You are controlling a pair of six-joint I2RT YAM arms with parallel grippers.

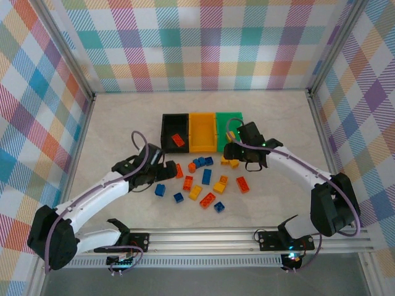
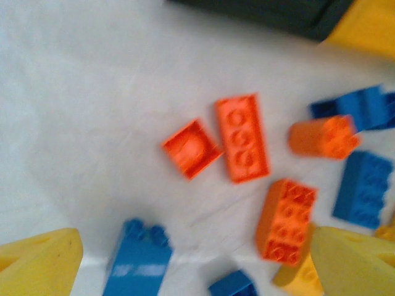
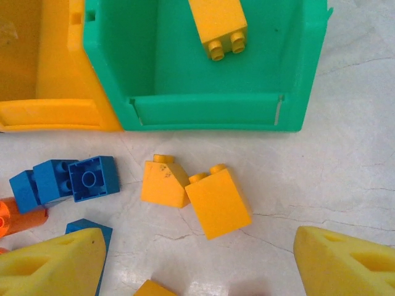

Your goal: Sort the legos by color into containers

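A pale marbled tabletop [image 1: 123, 123], walled by pastel checked cloth [image 1: 197, 43], is carrying small studded plastic legos [image 1: 199, 182] in orange-red, blue and yellow, scattered just before three joined plastic containers [image 1: 202, 131]: black, yellow-orange, green. An orange-red brick [image 1: 178, 140] is lying aslant in the black bin [image 1: 165, 131]; a yellow brick [image 3: 218, 21] is lying in the green one, studs pointing at its near wall. A long orange-red brick [image 2: 242, 138] is lying studs-up, its long axis running nearly up the left wrist view. Left jaws and right jaws are both gaping, released, grasping nothing.
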